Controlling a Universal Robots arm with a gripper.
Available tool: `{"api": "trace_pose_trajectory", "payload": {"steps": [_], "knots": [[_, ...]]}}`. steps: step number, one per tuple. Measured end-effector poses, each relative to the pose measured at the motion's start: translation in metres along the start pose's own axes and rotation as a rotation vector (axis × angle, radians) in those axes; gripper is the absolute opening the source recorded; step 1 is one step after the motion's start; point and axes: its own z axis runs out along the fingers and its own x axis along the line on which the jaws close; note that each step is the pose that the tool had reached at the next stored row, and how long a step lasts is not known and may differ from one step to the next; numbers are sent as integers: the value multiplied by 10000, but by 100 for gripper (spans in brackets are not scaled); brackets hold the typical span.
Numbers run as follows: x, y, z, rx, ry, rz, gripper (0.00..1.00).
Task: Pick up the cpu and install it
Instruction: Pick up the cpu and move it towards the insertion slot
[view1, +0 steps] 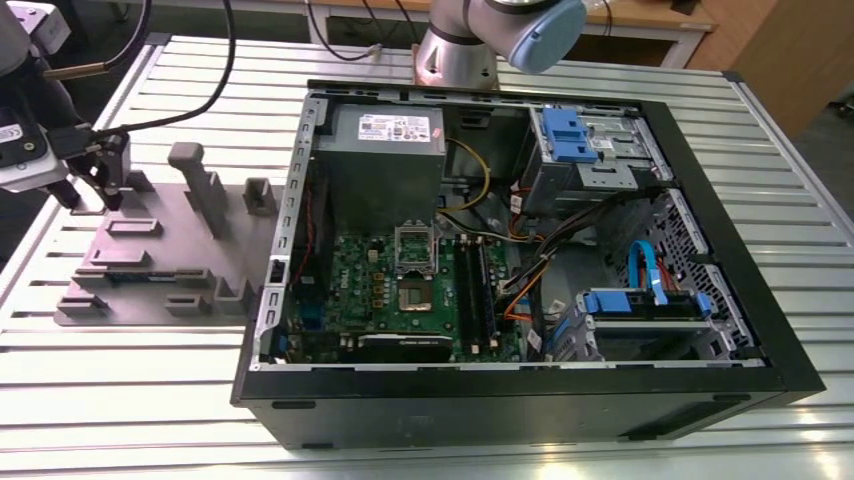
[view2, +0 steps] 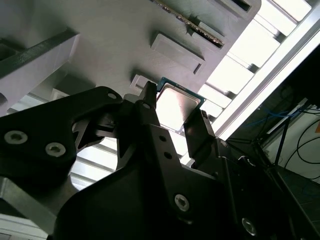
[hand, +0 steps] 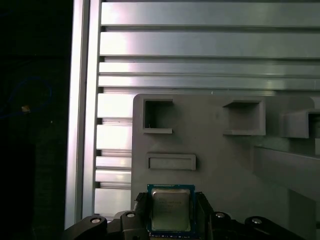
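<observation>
Gripper (view1: 91, 195) grasps the cpu (hand: 170, 209) over the fixture tray (view1: 147, 255), on the exterior view's left of the computer case (view1: 534, 400); installation not yet done.

Nothing legible. The white label (view1: 398, 127) on the power supply (view1: 387, 165) carries print too small to read, as does the cpu (hand: 170, 210).

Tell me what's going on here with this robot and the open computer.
The arm's claw is over a corner of the grey tray, at the exterior view's left. Both wrist views show it closed on two sides of the cpu, so the chip is gripped. It is not installed yet: the open case lies beside the tray, its board exposed.
</observation>
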Motion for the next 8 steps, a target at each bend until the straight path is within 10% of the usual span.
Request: {"api": "trace_pose_trajectory", "payload": {"steps": [8], "knots": [[1,1,-18,3,5,1,47]]}}
